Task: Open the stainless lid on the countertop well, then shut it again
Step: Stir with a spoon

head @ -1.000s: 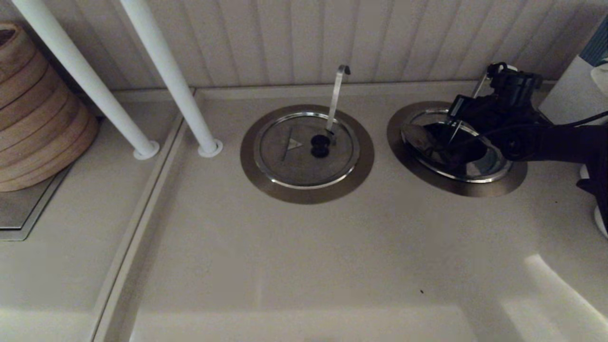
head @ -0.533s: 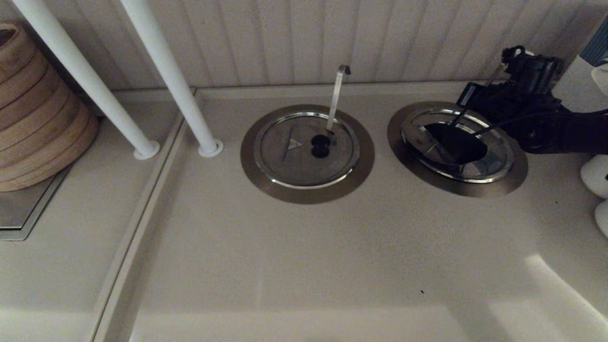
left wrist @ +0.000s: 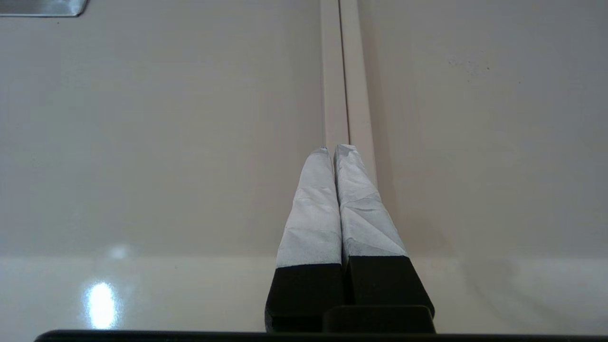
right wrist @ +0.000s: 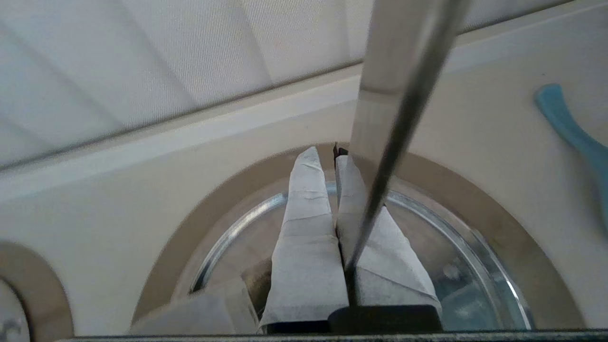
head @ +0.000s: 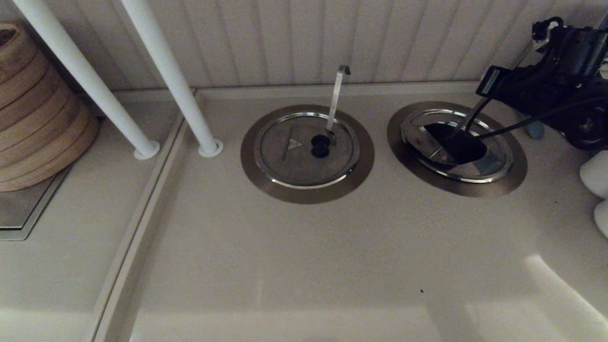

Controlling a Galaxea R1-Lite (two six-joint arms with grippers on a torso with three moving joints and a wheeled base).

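The stainless lid [head: 427, 142] lies flat in the countertop well, inside the dull-steel ring [head: 456, 189]. Its shiny rim is level, its centre shows dark, and its bluish patch [head: 489, 164] sits near the rim. The straight flat utensil handle [head: 472, 115] slants up from it. My right arm [head: 527, 90] hangs above the well's far right side. In the right wrist view the right gripper [right wrist: 325, 154] is shut on the handle, above the lid [right wrist: 237, 247]. My left gripper [left wrist: 335, 148] is shut over bare counter.
A second well [head: 306, 154] at the centre carries a patchless lid and a hook-tipped handle [head: 337, 95]. Two white poles [head: 171, 80] stand at the left, with a round wooden stack [head: 33, 109] beyond them. A blue utensil [right wrist: 570, 128] and white objects [head: 596, 175] lie right of the well.
My right gripper has lifted off the lid's centre and drawn back up and to the right. The lid stays flat on the well.
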